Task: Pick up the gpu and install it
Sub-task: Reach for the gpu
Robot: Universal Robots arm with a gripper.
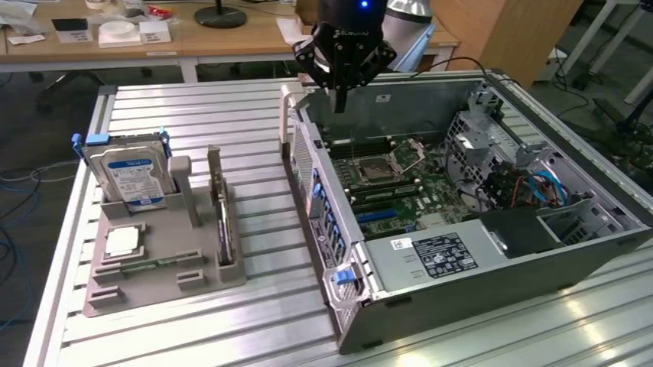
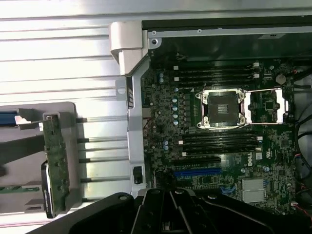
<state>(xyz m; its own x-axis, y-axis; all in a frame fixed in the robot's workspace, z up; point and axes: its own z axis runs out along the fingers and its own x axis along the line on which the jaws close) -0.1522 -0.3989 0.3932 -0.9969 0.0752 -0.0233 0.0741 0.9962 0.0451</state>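
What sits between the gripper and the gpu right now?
In the exterior view, the computer case wall and a bare strip of slatted table separate the gripper from the gpu, upright in its holder.

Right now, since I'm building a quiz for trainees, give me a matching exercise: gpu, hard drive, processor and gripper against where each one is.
1 gpu
2 hard drive
3 processor
4 gripper

A lying flat on the holder
B above the open case
C on edge in the holder's slot
D upright in the holder, blue label

Pairs: 1-C, 2-D, 3-A, 4-B
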